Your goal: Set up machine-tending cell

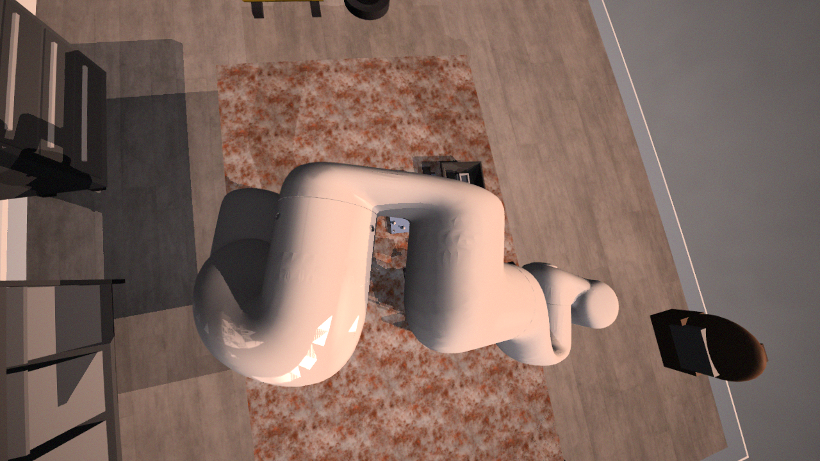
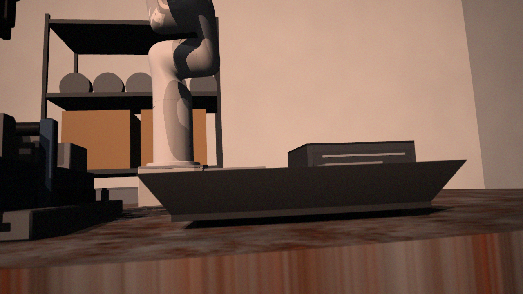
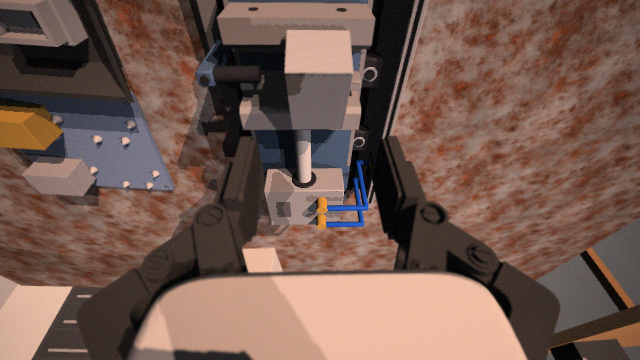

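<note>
In the wrist view the vise (image 3: pixel 300 100) runs up the middle. Its fixed jaw (image 3: pixel 296 22) is at the top and the end block with blue hoses (image 3: pixel 305 202) is at the bottom. A pale aluminium block (image 3: pixel 317 67) sits at the vise opening beside the dark work stop rod (image 3: pixel 235 75); I cannot tell how it rests. My gripper (image 3: pixel 319 157) is open and empty, with its fingers either side of the hose block and above it. The blue infeed plate (image 3: pixel 107 145) holds a brass blank (image 3: pixel 25 127). An aluminium blank (image 3: pixel 57 175) lies at the plate's near edge.
The dark outfeed tray (image 3: pixel 45 60) at the top left holds a pale part (image 3: pixel 35 20). It also shows in the exterior view (image 2: pixel 299 186), with the vise (image 2: pixel 36 175) to its left. The arm hides most of the cell in the top view.
</note>
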Robot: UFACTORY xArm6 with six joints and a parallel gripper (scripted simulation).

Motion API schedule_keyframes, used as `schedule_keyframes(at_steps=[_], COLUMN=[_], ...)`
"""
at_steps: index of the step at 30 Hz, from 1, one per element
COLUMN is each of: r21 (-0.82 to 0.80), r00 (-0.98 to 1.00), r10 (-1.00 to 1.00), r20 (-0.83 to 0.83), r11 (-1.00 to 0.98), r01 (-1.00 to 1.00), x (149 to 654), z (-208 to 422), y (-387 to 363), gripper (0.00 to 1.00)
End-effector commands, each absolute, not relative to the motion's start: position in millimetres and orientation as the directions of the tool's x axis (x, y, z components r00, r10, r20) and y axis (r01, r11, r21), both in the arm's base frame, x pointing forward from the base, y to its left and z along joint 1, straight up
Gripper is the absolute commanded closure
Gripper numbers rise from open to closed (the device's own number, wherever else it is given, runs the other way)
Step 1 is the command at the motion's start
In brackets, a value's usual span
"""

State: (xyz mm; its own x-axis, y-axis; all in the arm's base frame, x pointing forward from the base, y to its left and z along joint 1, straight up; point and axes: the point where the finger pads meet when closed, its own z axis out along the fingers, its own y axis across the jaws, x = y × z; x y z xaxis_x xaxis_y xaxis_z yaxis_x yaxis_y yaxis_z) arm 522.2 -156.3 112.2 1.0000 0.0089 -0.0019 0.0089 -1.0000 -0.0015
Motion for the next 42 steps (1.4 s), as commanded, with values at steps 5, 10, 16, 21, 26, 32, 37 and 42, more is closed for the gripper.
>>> schedule_keyframes(at_steps=[5,10,16,21,26,32,37,42], r21=[0.0,0.0,0.0,0.0,0.0,0.0,0.0,0.0], r00=[1.0,1.0,1.0,1.0,1.0,1.0,1.0,1.0], r10=[0.009,0.009,0.009,0.009,0.009,0.009,0.009,0.009], r20=[0.003,0.003,0.003,0.003,0.003,0.003,0.003,0.003], r11=[-1.0,-1.0,-1.0,-1.0,-1.0,-1.0,-1.0,-1.0], r01=[0.009,0.009,0.009,0.009,0.009,0.009,0.009,0.009], x=[524,524,524,524,524,524,524,524], z=[110,104,95,90,82,73,70,66], y=[-157,-157,-157,-157,-157,-157,-157,-157], gripper=[0.31,0.31,0.31,0.31,0.31,0.31,0.31,0.31])
